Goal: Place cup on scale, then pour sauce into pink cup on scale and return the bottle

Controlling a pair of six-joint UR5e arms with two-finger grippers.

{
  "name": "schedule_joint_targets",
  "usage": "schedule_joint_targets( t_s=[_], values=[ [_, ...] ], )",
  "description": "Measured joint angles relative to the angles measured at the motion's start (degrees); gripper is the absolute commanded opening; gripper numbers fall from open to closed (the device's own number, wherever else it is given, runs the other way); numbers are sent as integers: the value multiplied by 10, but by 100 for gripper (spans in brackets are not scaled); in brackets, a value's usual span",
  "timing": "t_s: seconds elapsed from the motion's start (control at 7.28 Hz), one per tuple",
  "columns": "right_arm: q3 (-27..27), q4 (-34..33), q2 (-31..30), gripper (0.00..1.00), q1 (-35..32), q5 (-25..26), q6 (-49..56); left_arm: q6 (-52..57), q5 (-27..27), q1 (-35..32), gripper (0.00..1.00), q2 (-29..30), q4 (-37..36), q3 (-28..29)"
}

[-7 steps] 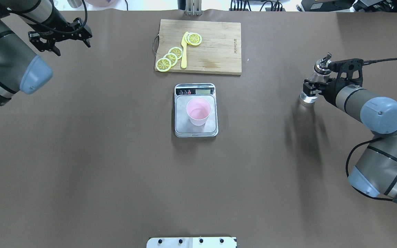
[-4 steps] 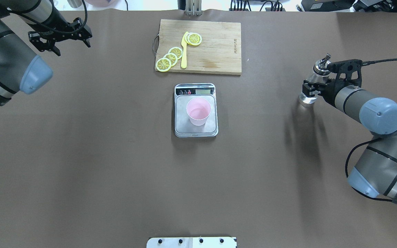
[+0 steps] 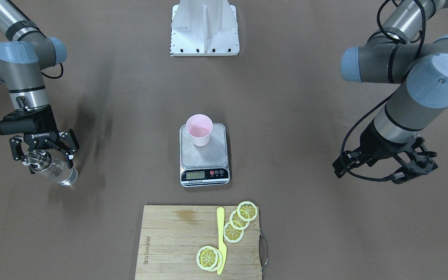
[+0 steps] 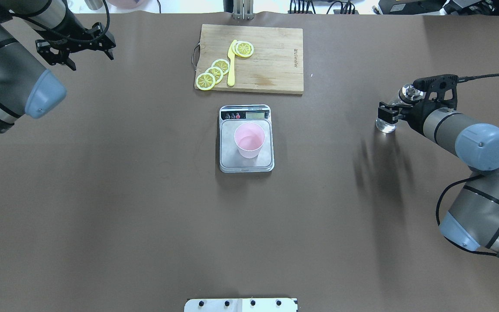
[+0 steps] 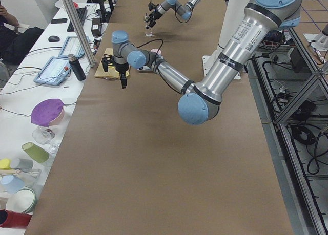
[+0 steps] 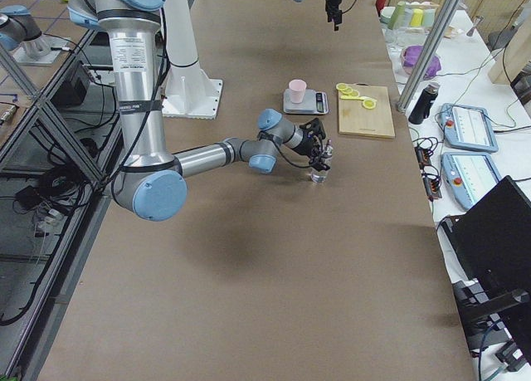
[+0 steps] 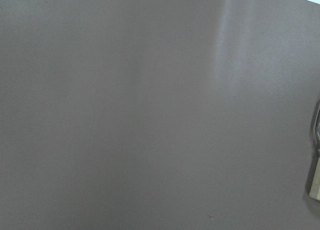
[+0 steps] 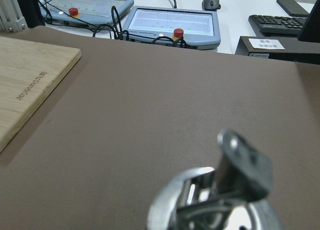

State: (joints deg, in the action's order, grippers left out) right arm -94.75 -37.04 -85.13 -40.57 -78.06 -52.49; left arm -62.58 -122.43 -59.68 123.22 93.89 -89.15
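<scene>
Pink cup [image 4: 249,139]; silver-grey scale [image 4: 225,152], black panel; clear bottle [image 3: 59,173], shiny metal cap; brown tabletop [image 4: 145,195]; yellow lemon slices [image 4: 206,81], pale wood board [image 4: 271,60].

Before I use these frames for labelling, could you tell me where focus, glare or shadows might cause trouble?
Right wrist view: the pourer cap of the bottle is very close and blurred, the tablets behind sharper. Left wrist view: almost only bare table, faintly shaded. Overhead view: the right arm casts soft overlapping shadows, and the far edge is blown out.
</scene>
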Motion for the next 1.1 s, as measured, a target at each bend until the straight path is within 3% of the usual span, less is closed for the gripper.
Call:
schedule_joint_targets(
  t_s=[0.41, 0.69, 1.1],
  values=[
    [-70, 0, -66, 100, 11, -17, -1, 1, 0, 0, 98, -1, 0, 0],
    [-137, -29, -101, 100, 1, -78, 0, 1, 1, 0, 98, -2, 1, 0],
    [-206, -191, -69, 100, -153, -302, 10, 1, 1, 0, 98, -2, 0, -1]
  ],
)
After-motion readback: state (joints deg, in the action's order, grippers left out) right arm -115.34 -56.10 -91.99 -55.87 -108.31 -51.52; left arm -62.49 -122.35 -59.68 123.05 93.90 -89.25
